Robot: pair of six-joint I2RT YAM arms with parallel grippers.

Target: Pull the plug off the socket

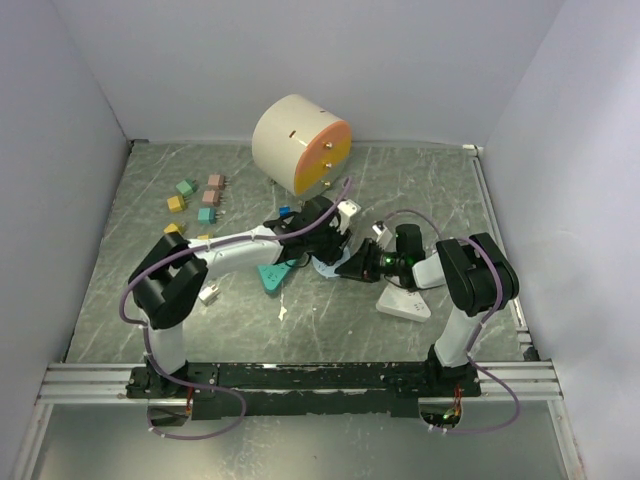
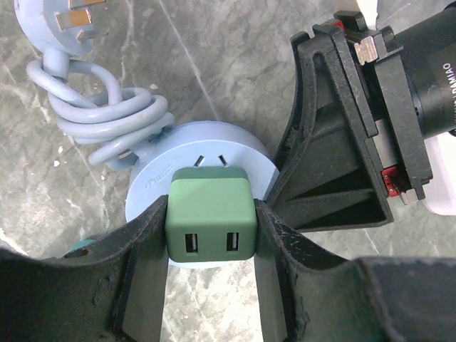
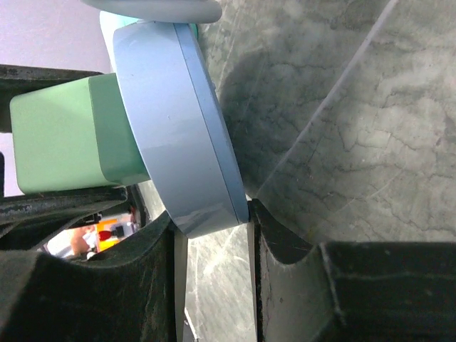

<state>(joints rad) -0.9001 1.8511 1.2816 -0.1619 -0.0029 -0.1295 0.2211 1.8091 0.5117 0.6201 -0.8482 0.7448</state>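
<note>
The left pincer (image 2: 211, 231) grips the green plug (image 2: 211, 206) by its sides, lower centre of the left wrist view. Two empty slots show beside the plug in the round blue socket (image 2: 153, 182). The right pincer (image 3: 212, 217) clamps the socket's rim, low in its own view, above the bench (image 3: 342, 107).

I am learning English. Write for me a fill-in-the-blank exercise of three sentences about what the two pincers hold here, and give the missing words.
1. The left pincer is shut on a ___ plug.
2. The plug shows ___ USB ports toward the left wrist camera.
3. The right pincer grips the rim of a round, light ___ socket.

Missing words: green; two; blue.
</note>
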